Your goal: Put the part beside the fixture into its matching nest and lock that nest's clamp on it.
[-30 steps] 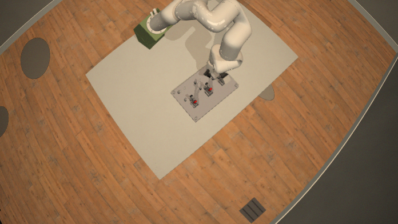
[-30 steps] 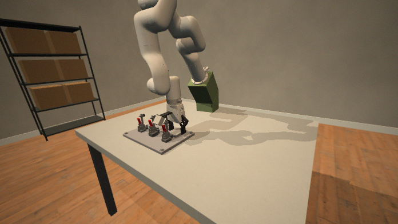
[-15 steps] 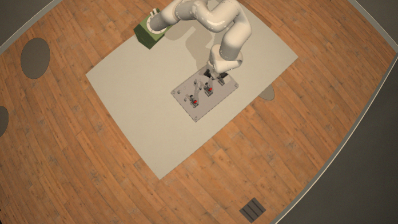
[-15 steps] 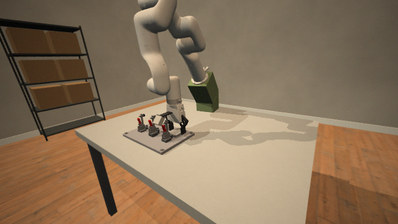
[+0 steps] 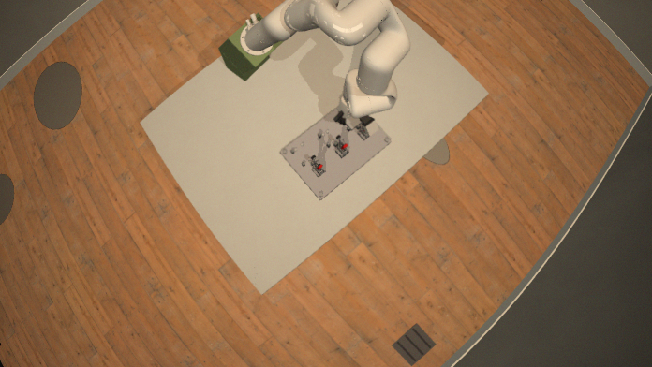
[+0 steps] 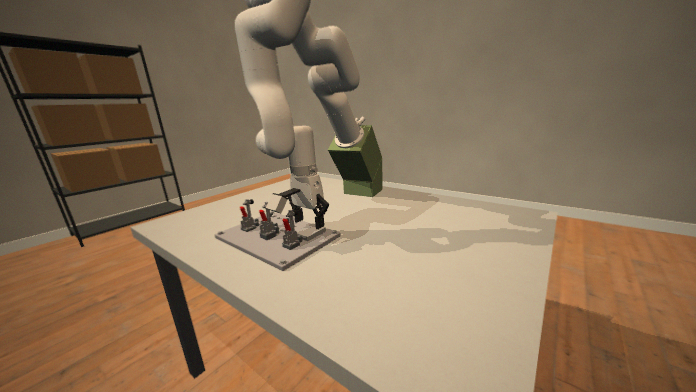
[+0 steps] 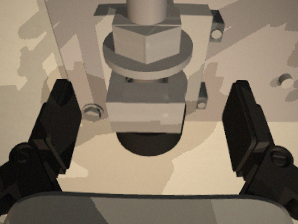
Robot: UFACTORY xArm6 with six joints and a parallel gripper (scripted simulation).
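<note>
Jaws [image 5: 353, 121] [image 6: 308, 220] wide apart, nothing gripped; clamp bolt [image 7: 146, 42] sticks up betw. them, base plate [image 5: 328, 180] [image 6: 284, 265] below.

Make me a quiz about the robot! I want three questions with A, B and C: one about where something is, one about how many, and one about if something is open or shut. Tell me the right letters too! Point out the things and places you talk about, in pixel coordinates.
1. Where does the plate [image 5: 328, 183] [image 6: 255, 245] with the clamps lie?
A) on the floor
B) on the table [image 5: 225, 211] [image 6: 400, 300]
C) on the shelf

2. How many red handles [image 5: 344, 146] [image 6: 262, 215] show in the exterior view?
A) one
B) five
C) three

3. How is the tool [image 5: 353, 120] [image 6: 309, 224] [image 7: 151, 97]?
A) open
B) shut with nothing in it
C) shut on a red ball

Right letters:
1 B: the exterior view shows the plate on the tabletop.
2 C: each of the three clamps in that view has one.
3 A: the wrist view shows its two black fingers wide apart.
</note>
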